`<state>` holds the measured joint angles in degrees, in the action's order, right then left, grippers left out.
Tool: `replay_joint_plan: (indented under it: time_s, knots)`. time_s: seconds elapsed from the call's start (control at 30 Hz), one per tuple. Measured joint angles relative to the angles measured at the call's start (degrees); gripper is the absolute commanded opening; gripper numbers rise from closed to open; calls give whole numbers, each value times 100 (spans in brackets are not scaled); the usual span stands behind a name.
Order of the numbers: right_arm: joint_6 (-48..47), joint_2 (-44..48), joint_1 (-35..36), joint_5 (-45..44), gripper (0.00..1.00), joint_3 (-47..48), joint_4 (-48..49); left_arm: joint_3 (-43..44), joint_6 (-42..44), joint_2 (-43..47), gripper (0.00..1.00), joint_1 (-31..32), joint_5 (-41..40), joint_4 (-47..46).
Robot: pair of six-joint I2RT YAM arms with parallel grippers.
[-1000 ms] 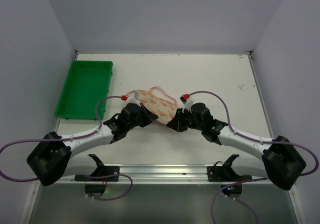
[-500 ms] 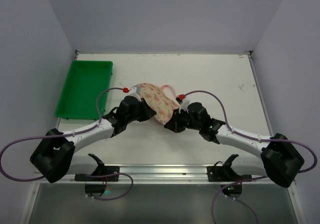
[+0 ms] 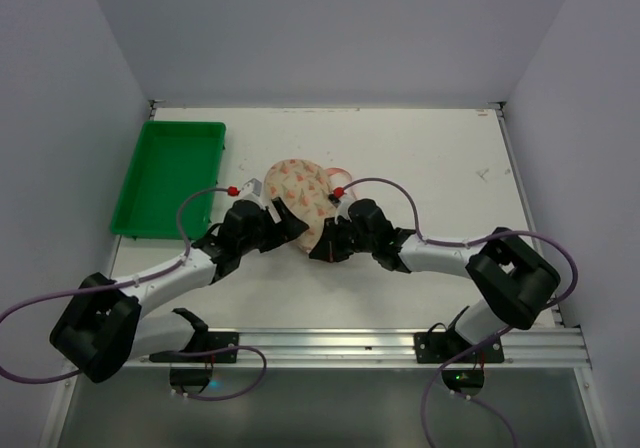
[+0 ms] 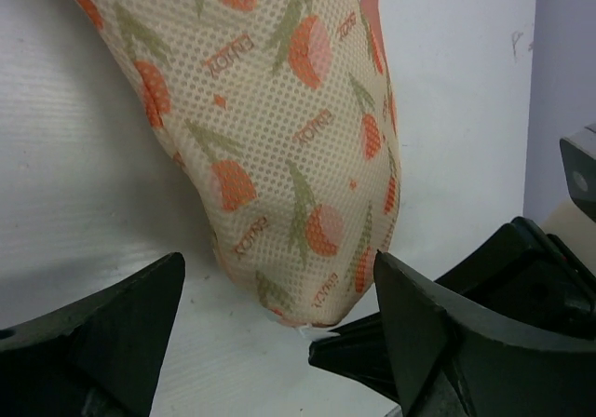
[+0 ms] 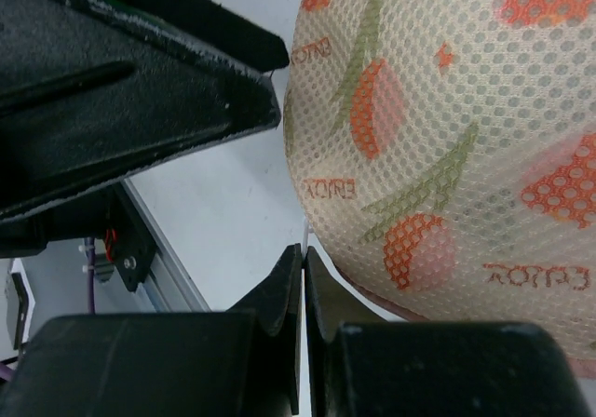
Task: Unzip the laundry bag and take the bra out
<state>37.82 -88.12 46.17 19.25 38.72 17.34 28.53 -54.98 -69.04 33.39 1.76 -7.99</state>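
A: Logging the laundry bag mid-counter, left of centre, between both claws.
B: Reading left gripper as spread wide round its near tip; right gripper as clenched at the rim, pinch unreadable.
A: Best to clamp fabric with left, then draw the zip pull along the seam, never upward.
B: Against a second ago: swung from crosswise to end-on, nudged toward the far edge.

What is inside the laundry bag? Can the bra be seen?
Nothing inside shows. The laundry bag presents only its printed mesh outside in all three views. No opening is visible, so its contents, the bra included, are covered by the fabric.
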Motion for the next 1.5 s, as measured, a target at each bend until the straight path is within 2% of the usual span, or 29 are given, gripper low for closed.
replay_joint_plan:
  time_s: [0.2, 0.3, 0.33, 0.4, 0.43, 0.5, 0.53, 0.87, 1.17, 1.43, 1.47, 1.5]
  knots:
    - [83, -92, 2, 31, 0, 61, 125, -302, -494, -70, 70, 31, 337, -249]
    - [101, -92, 0, 31, 0, 96, 190, -404, -708, -304, 55, 83, 452, -422]
    - [103, -92, 0, 31, 0, 101, 197, -407, -754, -374, 44, 90, 481, -466]
    - [111, -94, 2, 28, 0, 101, 197, -407, -844, -433, 34, 94, 538, -592]
    - [118, -94, 2, 28, 0, 101, 197, -407, -861, -433, 23, 94, 551, -636]
    - [122, -94, 2, 31, 0, 101, 195, -404, -879, -433, 12, 101, 546, -688]
    - [125, -94, 2, 31, 0, 98, 192, -404, -885, -428, 0, 103, 542, -706]
    - [31, 588, 7, -177, 0, -153, -179, -157, -501, -402, 0, 90, 699, -564]
    - [-66, 990, 24, -350, 0, -258, -361, 481, 732, -426, 0, -125, 966, 31]
    - [-170, 1012, 142, -544, 0, -258, -450, 970, 1963, -953, 0, -216, 1276, 317]
    - [-186, 1003, 162, -564, 0, -258, -466, 977, 2061, -994, 1, -225, 1303, 319]
    - [-192, 988, 181, -581, 0, -258, -474, 979, 2157, -1027, 8, -236, 1322, 328]
